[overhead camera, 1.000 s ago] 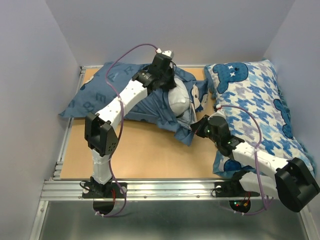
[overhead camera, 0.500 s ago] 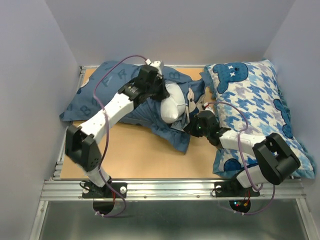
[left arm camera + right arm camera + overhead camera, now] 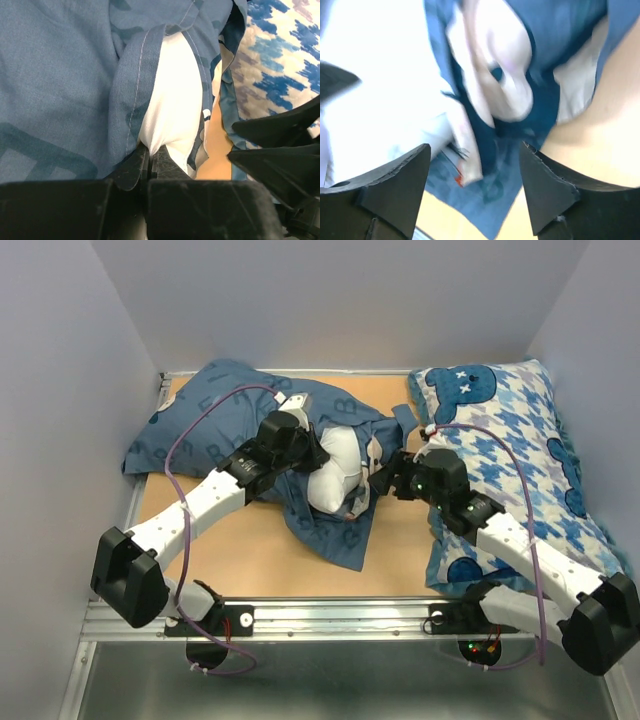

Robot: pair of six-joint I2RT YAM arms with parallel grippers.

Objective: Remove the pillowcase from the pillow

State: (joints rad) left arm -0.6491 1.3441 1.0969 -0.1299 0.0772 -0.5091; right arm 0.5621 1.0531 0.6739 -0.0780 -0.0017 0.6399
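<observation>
The left tool [image 3: 149, 156] is clenched on white fabric of the pillow [image 3: 335, 468], which bulges out of the pillowcase [image 3: 210, 410] lying on the far left of the worktop [image 3: 260, 550]. The right tool [image 3: 383, 481] is released, its fingers spread just right of the pillow.

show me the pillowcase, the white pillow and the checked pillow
pillowcase [image 3: 215, 425], top view, flat left end
white pillow [image 3: 338, 472], top view, bare bulge poking out
checked pillow [image 3: 520, 420], top view, upper middle
</observation>
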